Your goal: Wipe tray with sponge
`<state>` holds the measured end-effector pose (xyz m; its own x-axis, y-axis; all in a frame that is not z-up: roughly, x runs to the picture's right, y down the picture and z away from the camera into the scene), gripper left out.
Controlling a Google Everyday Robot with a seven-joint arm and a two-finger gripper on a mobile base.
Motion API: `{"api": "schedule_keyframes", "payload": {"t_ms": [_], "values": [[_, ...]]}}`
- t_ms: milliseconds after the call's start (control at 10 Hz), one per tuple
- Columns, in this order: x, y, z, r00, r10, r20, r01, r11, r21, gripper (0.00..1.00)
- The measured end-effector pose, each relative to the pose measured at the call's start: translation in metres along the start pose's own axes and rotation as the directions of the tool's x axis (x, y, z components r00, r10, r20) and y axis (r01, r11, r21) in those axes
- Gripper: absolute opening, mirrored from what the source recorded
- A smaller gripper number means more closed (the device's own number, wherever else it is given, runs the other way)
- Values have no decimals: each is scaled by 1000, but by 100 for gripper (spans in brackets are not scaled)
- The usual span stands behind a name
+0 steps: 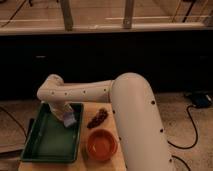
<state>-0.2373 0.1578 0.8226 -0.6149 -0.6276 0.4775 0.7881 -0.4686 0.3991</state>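
The big white arm (pixel 125 100) comes in from the lower right, bends at a rounded elbow on the left, and drops down into the far right corner of the dark green tray (pixel 50 142). The gripper (pixel 67 117) sits at the end of that, low over the tray floor right next to the right-hand wall. There's a small pale grey-blue sponge (pixel 70 120) right at its tip, seemingly against the tray bottom or just above it. How wide the tool is spread, and whether it really has hold of the sponge, is something the view doesn't settle, since the wrist covers that part.

The tray itself lies on the left side of a light wooden table (pixel 117 159), long side running away from the camera. Its floor looks bare apart from the sponge and the arm end.

Just to the right of the tray, on the wood, there's a dark reddish-brown bunch of grapes (pixel 98 118), near the tray's far right corner but not touching it. Closer to the camera is a round orange bowl (pixel 102 145), beside the tray's right wall and tucked against the thick white arm segment.

Behind the table the background is a dark wall or cabinet, and a black cable (pixel 192 130) snakes across the floor on the right.
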Motion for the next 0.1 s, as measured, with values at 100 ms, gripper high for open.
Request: {"api": "schedule_keyframes", "payload": {"t_ms": [100], "values": [[0,0,0,1000,0,0,0,1000,0,0]]}}
